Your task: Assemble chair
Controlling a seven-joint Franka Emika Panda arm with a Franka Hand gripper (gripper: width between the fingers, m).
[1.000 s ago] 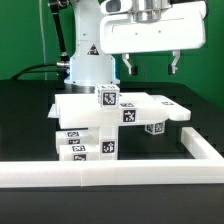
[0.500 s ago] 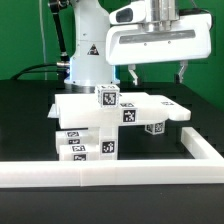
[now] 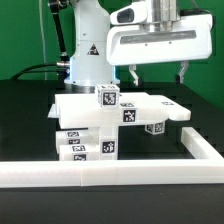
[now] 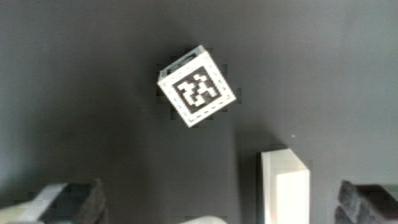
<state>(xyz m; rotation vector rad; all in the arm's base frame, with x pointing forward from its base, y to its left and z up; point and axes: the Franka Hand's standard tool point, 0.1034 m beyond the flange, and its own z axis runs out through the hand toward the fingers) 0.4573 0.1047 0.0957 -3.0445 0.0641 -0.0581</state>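
Note:
The chair parts (image 3: 110,120) stand as one blocky white stack with black-and-white tags at the middle of the black table. A small tagged cube (image 3: 106,97) sits on top of it. My gripper (image 3: 158,73) hangs open and empty above the stack's right part, its fingertips (image 3: 133,76) clear of it. In the wrist view a tilted tagged white piece (image 4: 196,88) lies against the dark surface. The narrow end of the white border frame lies on the table below my spread fingers (image 4: 63,203). My gripper (image 4: 214,205) touches nothing.
The long white border frame (image 3: 120,172) runs along the front of the table and up the exterior view's right side (image 3: 203,145). The robot's white base (image 3: 88,60) stands behind the stack.
My gripper has shifted a little toward the exterior view's right and slightly lower, and is still moving. It stays open. The stack has not moved.

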